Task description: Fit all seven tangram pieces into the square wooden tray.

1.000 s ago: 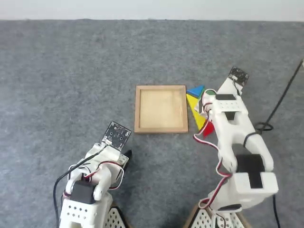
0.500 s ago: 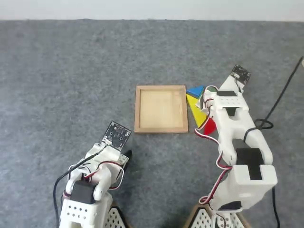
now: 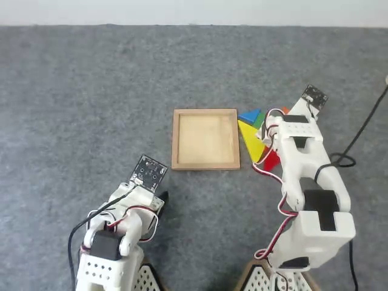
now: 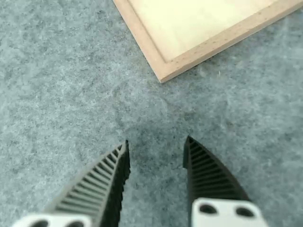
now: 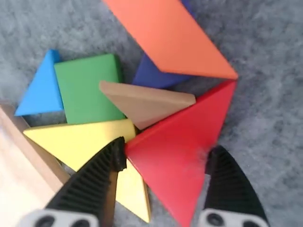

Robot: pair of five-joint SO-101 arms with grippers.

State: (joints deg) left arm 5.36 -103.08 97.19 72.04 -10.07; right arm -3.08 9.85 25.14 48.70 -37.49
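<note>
Tray (image 3: 205, 113): empty, mid-worktop. Pieces (image 3: 251, 138): overlapping heap just right of it. Right jaws: spread astride red triangle (image 5: 180, 156). Left jaws: spread, near tray's near-left corner. Risk: closing on red likely drags overlapped neighbours askew.

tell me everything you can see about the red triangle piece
The red triangle is a large, flat, plain red piece with smooth faces. It lies outside the wooden tray, in the heap of pieces on the grey mat. One corner meets the orange parallelogram. The tan triangle lies along one edge, and the red piece seems to overlap the yellow triangle. The open right gripper straddles it; contact cannot be told.
</note>
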